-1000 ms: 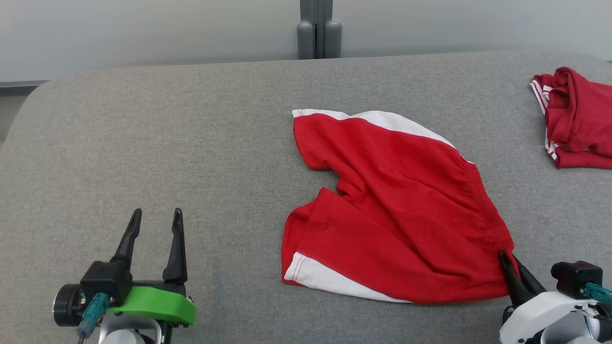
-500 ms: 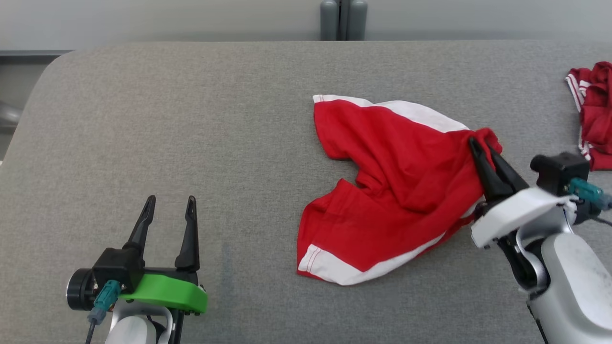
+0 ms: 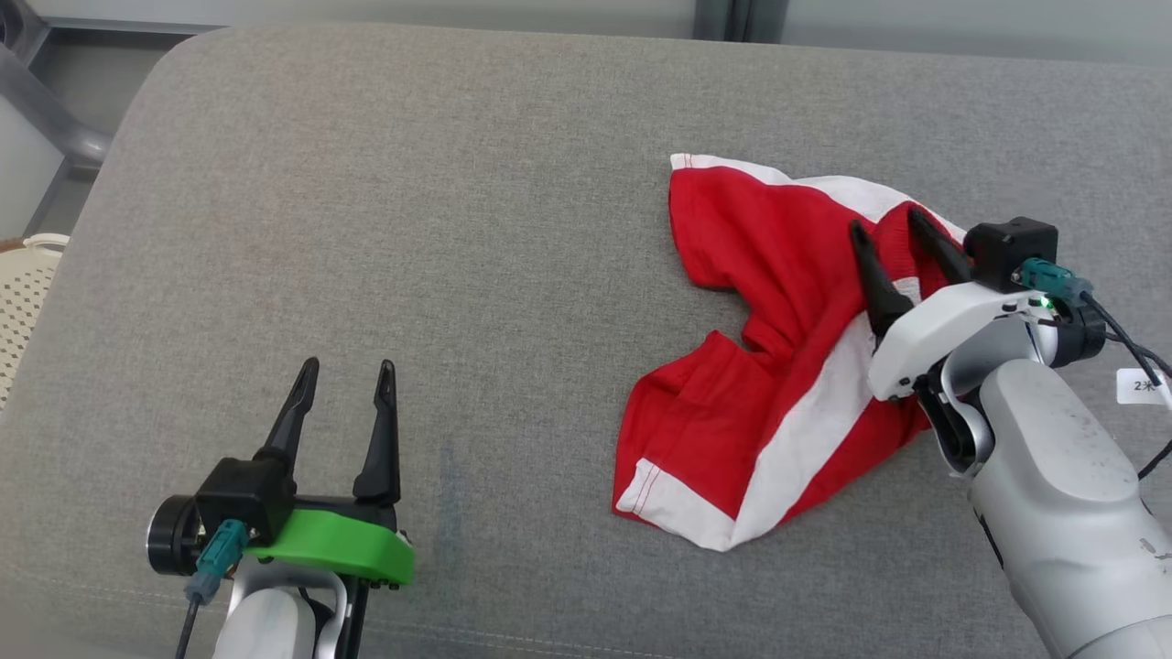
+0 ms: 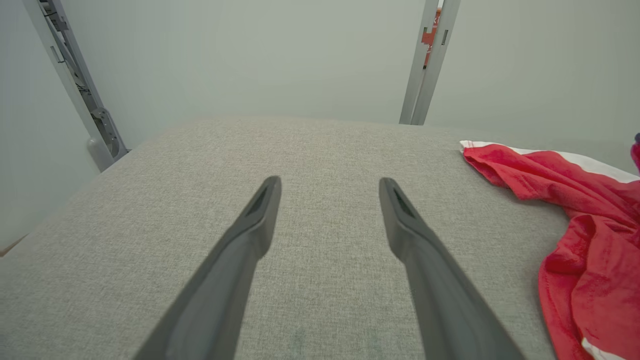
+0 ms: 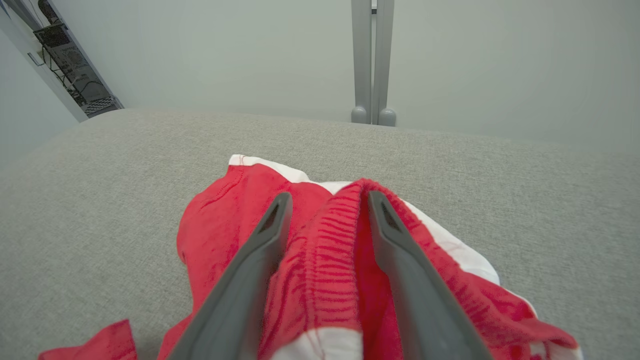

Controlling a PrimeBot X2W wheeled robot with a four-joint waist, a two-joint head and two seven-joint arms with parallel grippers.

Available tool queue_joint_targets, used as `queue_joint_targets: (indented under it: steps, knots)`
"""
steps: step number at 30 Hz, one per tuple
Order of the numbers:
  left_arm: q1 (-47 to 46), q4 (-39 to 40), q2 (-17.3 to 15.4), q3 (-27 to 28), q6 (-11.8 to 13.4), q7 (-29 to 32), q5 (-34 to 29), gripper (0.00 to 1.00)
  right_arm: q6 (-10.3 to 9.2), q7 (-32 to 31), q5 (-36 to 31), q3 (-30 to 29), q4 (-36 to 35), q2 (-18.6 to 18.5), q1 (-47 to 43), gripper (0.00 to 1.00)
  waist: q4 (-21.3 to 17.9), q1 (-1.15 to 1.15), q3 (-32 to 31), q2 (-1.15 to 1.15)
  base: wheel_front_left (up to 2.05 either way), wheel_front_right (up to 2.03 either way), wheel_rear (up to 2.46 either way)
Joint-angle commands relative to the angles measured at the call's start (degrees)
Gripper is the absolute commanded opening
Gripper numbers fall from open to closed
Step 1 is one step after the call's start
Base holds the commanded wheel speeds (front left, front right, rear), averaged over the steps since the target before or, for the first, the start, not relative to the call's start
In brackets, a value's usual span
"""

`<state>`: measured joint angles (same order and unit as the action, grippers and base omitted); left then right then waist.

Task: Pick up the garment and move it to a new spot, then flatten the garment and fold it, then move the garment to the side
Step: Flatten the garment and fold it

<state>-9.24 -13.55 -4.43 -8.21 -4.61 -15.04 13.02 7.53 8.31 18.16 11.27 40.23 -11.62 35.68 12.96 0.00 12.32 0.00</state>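
Observation:
The garment, red shorts (image 3: 778, 302) with white side stripes, lies crumpled on the grey cushioned surface (image 3: 458, 229), its near half turned over on itself. My right gripper (image 3: 890, 229) stands open over its far right part. In the right wrist view the ribbed waistband (image 5: 330, 240) bunches loosely between the spread fingers (image 5: 260, 245) of the right gripper (image 5: 327, 197). My left gripper (image 3: 348, 366) rests open at the lower left, well away from the shorts. The left wrist view has the left gripper (image 4: 330, 182) holding nothing, with the shorts (image 4: 575, 200) off to its right.
A cream perforated basket (image 3: 23, 302) sits past the surface's left edge, below a grey metal frame (image 3: 55, 119). A grey post (image 5: 372, 60) stands behind the far edge. A cable and a white tag (image 3: 1140, 384) hang beside my right wrist.
The camera has shifted. My right gripper carried the waistband corner from the near right up and over the shorts, doubling them over, then opened its fingers. The left gripper has stayed put.

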Motion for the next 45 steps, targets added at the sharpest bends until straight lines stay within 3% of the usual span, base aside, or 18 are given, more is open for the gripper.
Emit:
queue_joint_targets:
  steps: [1,9,17,24,31,32,33,34,39,45]
  knots:
    - [-0.6,-0.2,0.1,0.4,0.0,-0.2,-0.6,1.0,-0.1,1.4,0.7,0.8,1.1,-0.3,0.6,1.0,-0.4,0.0,-0.1,0.0,0.0,0.0,0.0]
    - [0.7,-0.3,0.3,1.6,-0.2,-0.1,-1.4,1.0,-0.1,5.9,4.0,5.5,-2.1,-3.4,-3.3,1.0,-3.6,0.0,-2.2,0.0,0.0,0.0,0.0]
    - [1.4,0.2,0.3,2.4,-0.4,-0.2,-1.6,1.0,-0.1,3.5,7.1,10.4,-11.3,-8.6,-10.0,1.0,-6.1,0.0,-2.8,0.0,0.0,0.0,0.0]
    - [0.4,0.1,0.6,1.6,-0.9,-0.2,-1.9,1.0,-0.1,-0.5,9.2,12.7,-14.6,-9.3,-9.7,1.0,-5.1,0.0,-2.1,0.0,0.0,0.0,0.0]
    - [-0.4,-0.3,0.9,1.2,-1.2,-0.2,-1.8,1.0,-0.1,-3.9,11.6,14.4,-9.8,-9.9,-6.1,1.0,-2.5,0.0,-1.2,0.0,0.0,0.0,0.0]
    - [-0.4,-0.3,1.0,1.1,-1.3,-0.2,-1.8,1.0,-0.1,-4.2,12.2,14.9,-8.9,-9.8,-5.5,0.89,-2.2,0.0,-1.1,0.0,0.0,0.0,0.0]
    - [-0.3,-0.3,1.0,1.1,-1.3,-0.2,-1.7,1.0,-0.1,-4.6,12.7,15.3,-8.1,-9.6,-5.1,0.26,-2.0,0.0,-1.1,0.0,0.0,0.0,0.0]
    - [-0.2,-0.4,1.0,1.1,-1.3,-0.2,-1.7,1.0,-0.1,-4.9,13.3,16.0,-7.2,-9.6,-4.7,0.0,-1.9,0.0,-1.1,0.0,0.0,0.0,0.0]
    - [0.9,-0.9,1.1,1.6,-1.0,-0.2,-1.7,1.0,-0.1,-2.5,15.5,18.2,-5.3,-9.7,-4.2,0.0,-2.5,0.0,-2.3,0.0,0.0,0.0,0.0]
    - [2.7,-1.1,1.2,2.1,-0.9,-0.2,-2.0,1.0,-0.1,3.5,16.3,19.0,-8.6,-11.3,-9.5,0.0,-5.2,0.0,-5.1,0.0,0.0,0.0,0.0]
